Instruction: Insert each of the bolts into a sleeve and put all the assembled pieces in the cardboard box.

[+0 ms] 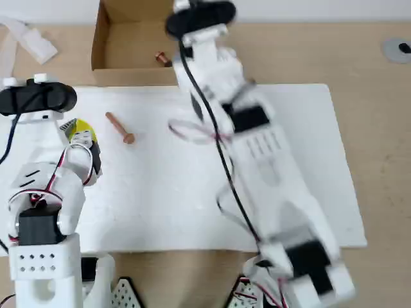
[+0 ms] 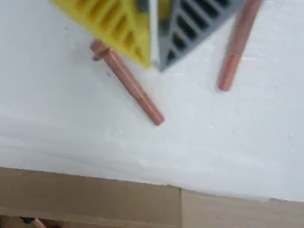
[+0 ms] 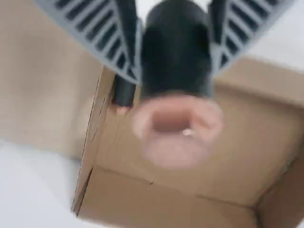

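My right gripper [image 3: 173, 71] is shut on a black sleeve [image 3: 175, 57] with a copper bolt head [image 3: 175, 126] showing at its end. It hangs over the open cardboard box [image 3: 228, 156]. Another assembled piece [image 3: 122, 95] lies inside the box [image 1: 103, 38], where its copper end [image 1: 162, 59] shows. The right arm's gripper [image 1: 192, 38] sits at the box's near right corner. My left gripper [image 2: 154, 59], yellow and grey, is shut on nothing just above the white foam mat [image 2: 71, 128]. Two loose copper bolts [image 2: 127, 83] [image 2: 236, 50] lie beside it. One bolt [image 1: 120, 128] lies right of the left gripper [image 1: 82, 133].
The white foam mat [image 1: 302, 167] covers the middle of the wooden table [image 1: 379, 128]. A white plastic part [image 1: 35, 42] lies at the back left and a grey disc [image 1: 395, 50] at the back right. The right arm's cables [image 1: 192, 131] loop over the mat.
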